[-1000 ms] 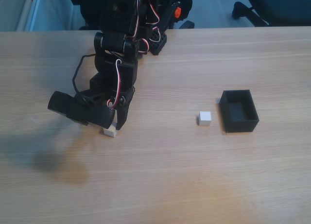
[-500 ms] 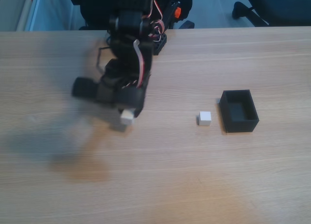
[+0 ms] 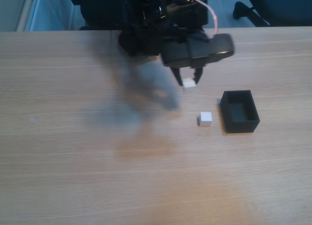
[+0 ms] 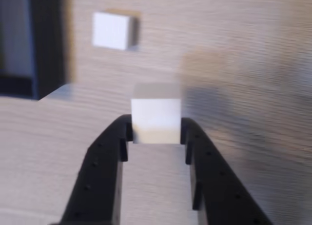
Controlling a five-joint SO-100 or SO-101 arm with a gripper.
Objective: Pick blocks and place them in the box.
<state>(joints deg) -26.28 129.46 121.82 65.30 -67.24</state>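
My black gripper (image 3: 188, 82) hangs above the table, shut on a small white block (image 3: 188, 83). The wrist view shows that block (image 4: 156, 117) pinched between the two black fingertips of the gripper (image 4: 156, 132). A second white block (image 3: 205, 118) rests on the wooden table just left of the black open-topped box (image 3: 240, 111), lower right of the gripper. From the wrist, this block (image 4: 112, 30) lies at the upper left, with the box (image 4: 34, 44) at the left edge.
The arm's base (image 3: 146, 10) stands at the table's far edge, blurred by motion. A chair base (image 3: 248, 10) sits on the floor beyond the table. Bare wood stretches across the left and near parts of the table (image 3: 97, 176).
The gripper has lifted the block from the left of the table and swung it right and toward the far side, close to the box. The other block and box stayed put.
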